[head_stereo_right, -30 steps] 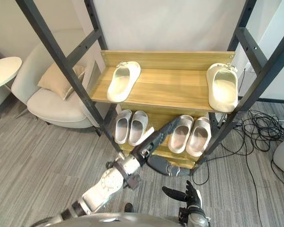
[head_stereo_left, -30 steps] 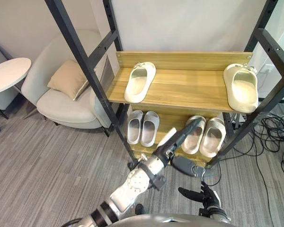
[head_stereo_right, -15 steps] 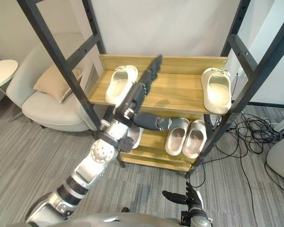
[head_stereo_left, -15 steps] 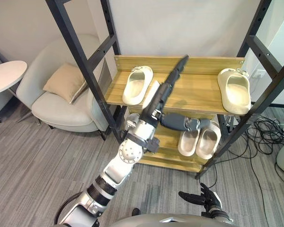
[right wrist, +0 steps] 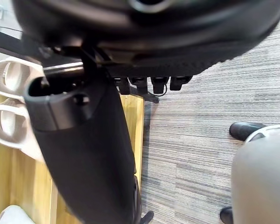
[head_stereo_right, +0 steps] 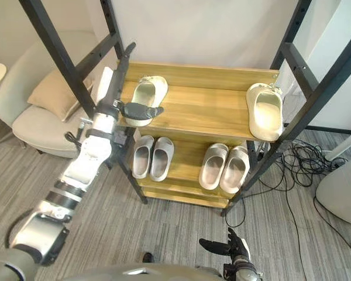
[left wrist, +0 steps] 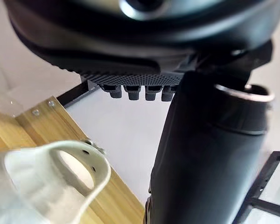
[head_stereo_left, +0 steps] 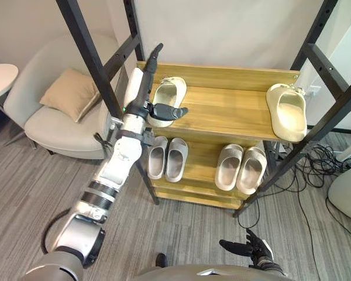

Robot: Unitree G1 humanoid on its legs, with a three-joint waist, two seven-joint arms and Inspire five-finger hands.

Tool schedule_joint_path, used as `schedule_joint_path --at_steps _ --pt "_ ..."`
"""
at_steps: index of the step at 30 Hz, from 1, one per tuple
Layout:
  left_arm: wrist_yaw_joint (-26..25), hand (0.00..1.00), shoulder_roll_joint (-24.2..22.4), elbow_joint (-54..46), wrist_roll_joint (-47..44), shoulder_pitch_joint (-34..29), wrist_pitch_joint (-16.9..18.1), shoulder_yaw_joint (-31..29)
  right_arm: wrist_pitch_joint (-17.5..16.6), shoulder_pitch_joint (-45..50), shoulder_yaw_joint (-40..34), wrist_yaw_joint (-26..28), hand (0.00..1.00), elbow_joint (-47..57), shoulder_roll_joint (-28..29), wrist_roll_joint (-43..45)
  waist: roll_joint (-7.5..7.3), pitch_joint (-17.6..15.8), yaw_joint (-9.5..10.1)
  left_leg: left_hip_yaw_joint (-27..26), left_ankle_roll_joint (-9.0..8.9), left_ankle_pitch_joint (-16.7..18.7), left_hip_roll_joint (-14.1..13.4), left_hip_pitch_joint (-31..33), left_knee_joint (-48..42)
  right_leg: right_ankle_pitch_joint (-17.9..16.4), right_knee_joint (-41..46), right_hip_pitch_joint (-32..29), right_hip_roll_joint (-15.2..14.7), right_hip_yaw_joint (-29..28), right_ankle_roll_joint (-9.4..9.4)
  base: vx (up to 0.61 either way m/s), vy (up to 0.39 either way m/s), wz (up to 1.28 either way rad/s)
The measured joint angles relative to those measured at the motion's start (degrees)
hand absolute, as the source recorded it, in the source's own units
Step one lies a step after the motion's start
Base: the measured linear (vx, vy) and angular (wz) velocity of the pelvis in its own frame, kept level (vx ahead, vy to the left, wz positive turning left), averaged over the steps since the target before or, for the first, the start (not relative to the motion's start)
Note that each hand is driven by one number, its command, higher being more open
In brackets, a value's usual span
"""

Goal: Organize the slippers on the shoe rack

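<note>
Slipper (head_stereo_left: 171,91) sits near the top shelf's (head_stereo_left: 228,111) left edge; the spread left hand (head_stereo_left: 140,91) could bump it off.

Wooden shoe rack (head_stereo_left: 228,110): one cream slipper (head_stereo_left: 167,93) at the top shelf's left edge, second cream slipper (head_stereo_left: 288,111) way over at the right edge, grey pair (head_stereo_left: 167,159) and beige pair (head_stereo_left: 241,168) on the lower shelf.

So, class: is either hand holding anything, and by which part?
Nothing is held: the left hand is open by a top-shelf slipper; the right hand is open too.
</note>
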State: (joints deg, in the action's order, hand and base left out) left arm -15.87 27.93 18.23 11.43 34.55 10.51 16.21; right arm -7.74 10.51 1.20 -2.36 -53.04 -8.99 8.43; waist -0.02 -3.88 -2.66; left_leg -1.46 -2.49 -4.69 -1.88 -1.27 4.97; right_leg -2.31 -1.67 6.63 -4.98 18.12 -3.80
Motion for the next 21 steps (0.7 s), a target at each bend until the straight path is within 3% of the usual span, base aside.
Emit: schedule_joint_path --at_steps 5,21 --pt "0.0 1.0 4.6 2.4 5.5 3.7 -1.2 0.0 -0.1 0.1 0.0 0.5 1.0 1.1 0.0 0.0 0.09 -0.4 -0.5 -0.9 0.0 0.0 -0.1 0.0 0.0 0.5 -0.2 -0.7 -0.1 -1.5 0.38 0.0 0.013 -0.15" --pt "-2.7 1.0 6.4 4.6 20.1 8.5 -4.9 -1.5 -0.4 0.5 -0.1 0.8 1.0 1.2 0.1 -0.6 0.51 -1.9 -1.23 -2.5 -0.23 0.2 -0.4 0.4 0.0 1.9 -0.5 -2.4 0.0 -4.3 0.28 -0.03 0.018 -0.09"
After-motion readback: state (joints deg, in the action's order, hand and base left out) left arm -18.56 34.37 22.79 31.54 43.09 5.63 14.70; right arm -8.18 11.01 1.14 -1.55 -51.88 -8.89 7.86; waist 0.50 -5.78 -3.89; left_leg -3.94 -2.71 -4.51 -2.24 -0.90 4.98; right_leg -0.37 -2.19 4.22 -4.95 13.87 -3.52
